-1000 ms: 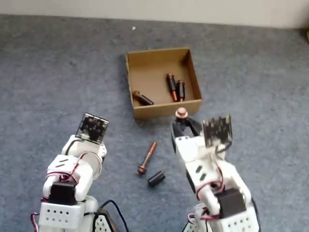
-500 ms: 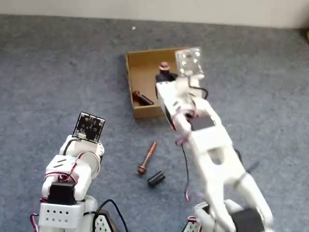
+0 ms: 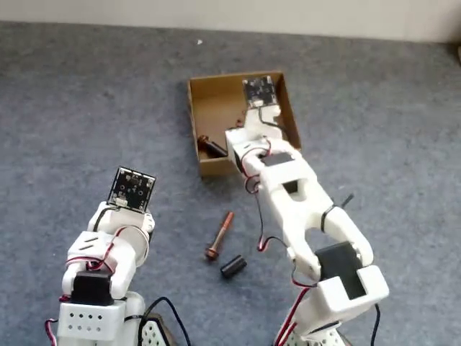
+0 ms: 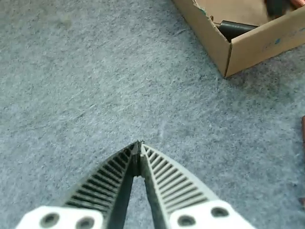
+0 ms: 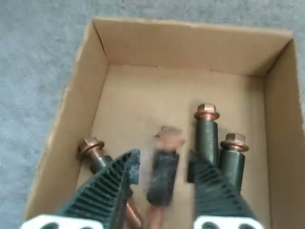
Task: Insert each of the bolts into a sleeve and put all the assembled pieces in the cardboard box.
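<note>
– Cardboard box (image 3: 216, 168), where's it sit?
– Far side of the grey carpeted table (image 4: 71, 71), nearer the right arm (image 3: 292, 198), which stretches out over it.
– Right claw (image 5: 163, 164)?
– Released, fingers partly open, down over the box floor. The middle sleeved bolt (image 5: 164, 174) is btwn them, head toward the far wall, w/ a gap each side. Can't tell if it rests on the box floor.
– Other stuff in there?
– Pair of sleeved bolts (image 5: 206, 138) side by side, just beside one finger, heads the same way. A fourth sleeved bolt (image 5: 91, 151) lies by the opp. wall, partly behind the other finger.
– Left claw (image 4: 138, 155)?
– Clenched, tips meeting, above the table, well apart from the box corner.
– Anything unassembled?
– Yep. Copper-coloured bolt (image 3: 220, 234) lies on the table in front of the box, btwn the arms. Black sleeve (image 3: 233, 266) is near its head end, not touching it.
</note>
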You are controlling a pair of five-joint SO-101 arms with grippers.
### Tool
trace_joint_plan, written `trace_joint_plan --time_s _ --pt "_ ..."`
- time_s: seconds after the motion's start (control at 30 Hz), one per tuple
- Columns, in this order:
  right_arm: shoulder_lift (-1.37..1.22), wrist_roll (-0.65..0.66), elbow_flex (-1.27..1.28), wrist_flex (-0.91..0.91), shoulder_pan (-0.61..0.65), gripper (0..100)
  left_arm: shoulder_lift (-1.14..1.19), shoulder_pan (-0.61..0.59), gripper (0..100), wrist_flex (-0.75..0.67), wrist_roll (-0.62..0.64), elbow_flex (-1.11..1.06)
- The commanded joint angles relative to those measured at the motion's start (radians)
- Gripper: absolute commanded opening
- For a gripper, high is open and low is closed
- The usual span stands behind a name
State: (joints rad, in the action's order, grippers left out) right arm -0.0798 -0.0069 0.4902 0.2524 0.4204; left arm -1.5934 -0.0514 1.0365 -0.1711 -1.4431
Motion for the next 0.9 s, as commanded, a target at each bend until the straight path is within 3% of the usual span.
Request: trace_joint_plan --time_s 0.0,0.23,0.47,0.63,0.87 --pt "0.058 -0.012 -0.084 0.114 -0.015 17.7 -0.007 -0.012 1 -0.025 0.009 0.012" --pt "0.231 -0.014 -0.096 0.366 -0.012 17.7 -0.007 -0.105 1 -0.061 0.014 0.005" --pt "0.417 -0.026 0.027 0.674 0.074 17.7 -0.007 -0.145 1 -0.075 0.014 0.004" --pt "0.484 -0.311 0.136 0.802 0.176 17.7 -0.007 -0.147 1 -0.075 0.014 0.004" --pt "0.486 -0.453 0.219 0.924 0.321 18.0 -0.007 -0.147 1 -0.075 0.014 0.004"
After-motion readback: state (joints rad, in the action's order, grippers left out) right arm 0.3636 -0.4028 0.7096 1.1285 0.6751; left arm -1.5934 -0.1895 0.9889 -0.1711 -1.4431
